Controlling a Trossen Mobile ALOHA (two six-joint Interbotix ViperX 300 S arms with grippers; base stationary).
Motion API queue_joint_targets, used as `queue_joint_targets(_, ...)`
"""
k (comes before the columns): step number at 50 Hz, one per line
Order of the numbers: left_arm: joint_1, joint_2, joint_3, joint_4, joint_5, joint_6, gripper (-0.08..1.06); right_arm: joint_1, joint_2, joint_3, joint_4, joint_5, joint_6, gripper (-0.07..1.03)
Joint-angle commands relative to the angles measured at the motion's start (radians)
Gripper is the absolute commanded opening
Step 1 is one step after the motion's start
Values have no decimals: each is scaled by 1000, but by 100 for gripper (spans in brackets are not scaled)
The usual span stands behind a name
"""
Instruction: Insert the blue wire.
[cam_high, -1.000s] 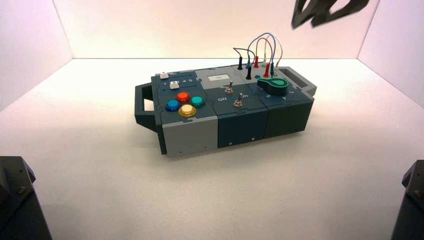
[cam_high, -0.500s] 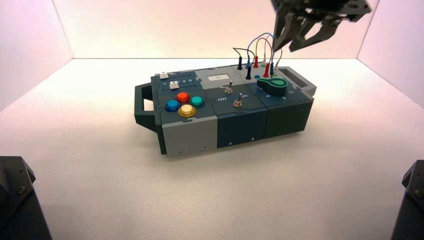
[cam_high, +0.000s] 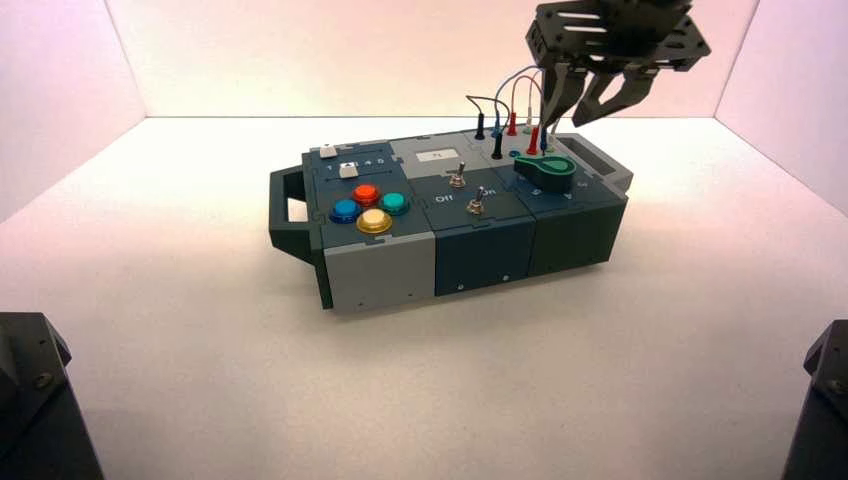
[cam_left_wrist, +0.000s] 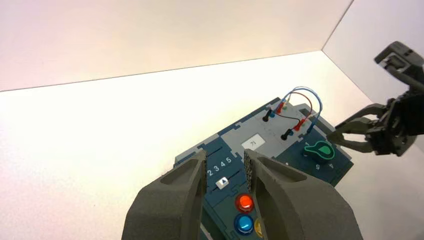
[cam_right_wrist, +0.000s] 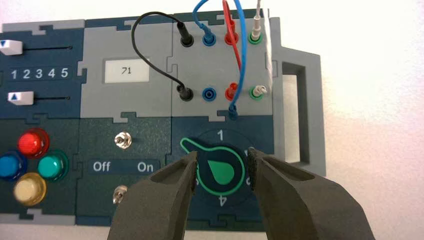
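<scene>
Presently, the left gripper (cam_left_wrist: 225, 175) waits outside the high view, its fingers parted with nothing between them. Nearest on the box (cam_high: 450, 205), at its left, sits the yellow button (cam_high: 374, 220), with the blue button (cam_high: 345, 211), green button (cam_high: 394, 203) and red button (cam_high: 366, 195) grouped around it. Two metal toggles, the near switch (cam_high: 476, 204) and the far switch (cam_high: 458, 178), stand mid-box. To their right is the green knob (cam_high: 552, 172). Beyond the buttons, the near slider (cam_high: 348, 171) sits at about "2" and the far slider (cam_high: 328, 151) at the "1" end. The display (cam_right_wrist: 127, 71) reads "71".

The right gripper (cam_high: 578, 115) is over the right rear of the box, close to the blue wire (cam_right_wrist: 244, 50); its fingers are spread and grasp nothing. One blue plug (cam_right_wrist: 209, 36) is seated in the far row; the other (cam_right_wrist: 233, 112) is out of the near blue socket (cam_right_wrist: 209, 94), hanging by the edge of the knob's panel. The black wire (cam_right_wrist: 150, 64), red wire (cam_right_wrist: 232, 40) and white wire (cam_right_wrist: 268, 50) arch alongside.
</scene>
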Motion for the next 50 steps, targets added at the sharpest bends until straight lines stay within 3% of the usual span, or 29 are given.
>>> queue_joint_targets(1, -5, 5, -38, 2, -5, 2, 42, -2, 18, -37, -8, -9, -3, 52)
queue_joint_targets(30, -5, 5, -41, 3, -2, 2, 42, -37, 89, -95, -34, -9, -3, 42)
queue_joint_targets(43, -5, 5, -41, 2, -2, 2, 42, -37, 107, -103, -52, -11, -15, 28)
queue_joint_targets(50, -5, 5, -41, 2, -2, 2, 42, -37, 110, -107, -52, -9, -18, 27)
